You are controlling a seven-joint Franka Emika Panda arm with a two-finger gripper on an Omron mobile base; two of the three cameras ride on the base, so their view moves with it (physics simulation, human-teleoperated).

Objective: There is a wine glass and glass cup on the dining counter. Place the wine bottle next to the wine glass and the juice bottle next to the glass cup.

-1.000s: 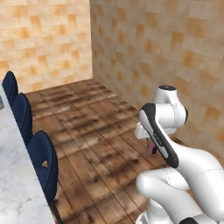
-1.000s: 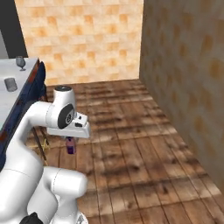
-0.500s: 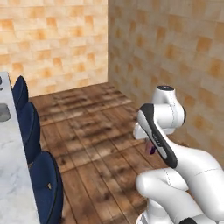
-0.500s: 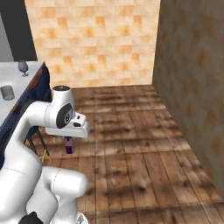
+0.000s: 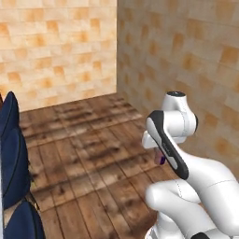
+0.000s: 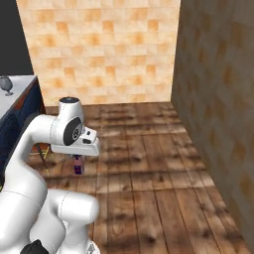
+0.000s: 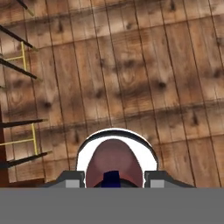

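Note:
My gripper (image 7: 113, 178) is shut on the juice bottle (image 7: 114, 162), a squat pinkish-red bottle with a dark purple cap. It hangs upright under my hand, above the wooden floor. The right base view shows the juice bottle (image 6: 78, 166) below the gripper (image 6: 78, 158), and in the left base view a purple bit of the juice bottle (image 5: 162, 159) peeks from behind the arm. The wine glass (image 6: 6, 85) stands on the dining counter (image 6: 20, 88) at the far left. The wine bottle and the glass cup are out of view.
Dark blue stools (image 5: 10, 154) line the left edge, with their thin black legs (image 7: 17, 65) close to my hand. Tan brick walls (image 6: 104, 49) close off the back and right. Open wooden floor (image 6: 149, 163) lies ahead.
Both base views have swung, so the camera moved: the counter and stools slid toward the left edge and the corner walls came in. The arm keeps its pose and its grip on the juice bottle.

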